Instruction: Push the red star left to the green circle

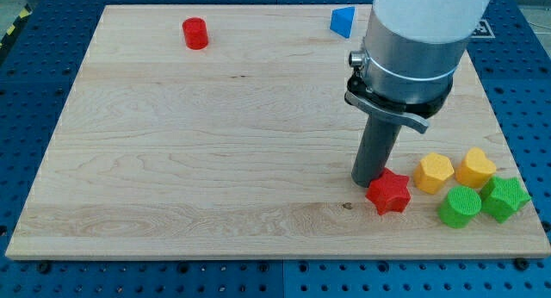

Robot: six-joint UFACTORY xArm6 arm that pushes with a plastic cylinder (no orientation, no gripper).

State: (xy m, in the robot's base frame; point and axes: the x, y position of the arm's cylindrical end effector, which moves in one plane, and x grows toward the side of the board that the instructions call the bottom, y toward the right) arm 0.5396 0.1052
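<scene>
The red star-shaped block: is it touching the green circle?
No: the red star-shaped block lies apart from the green circle, with bare wood between; my tip sits at its upper left.

on our wooden bench (215,117) lie a red cylinder (195,33), blue triangle (343,21), red star (388,192), two yellow blocks (434,172), green circle (460,206) and green star (504,198).

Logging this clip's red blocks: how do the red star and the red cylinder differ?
The red star is pointed and lies near the view's bottom right, against my tip; the red cylinder is round and stands alone near the view's top left. Both are red and rest on the board.
</scene>
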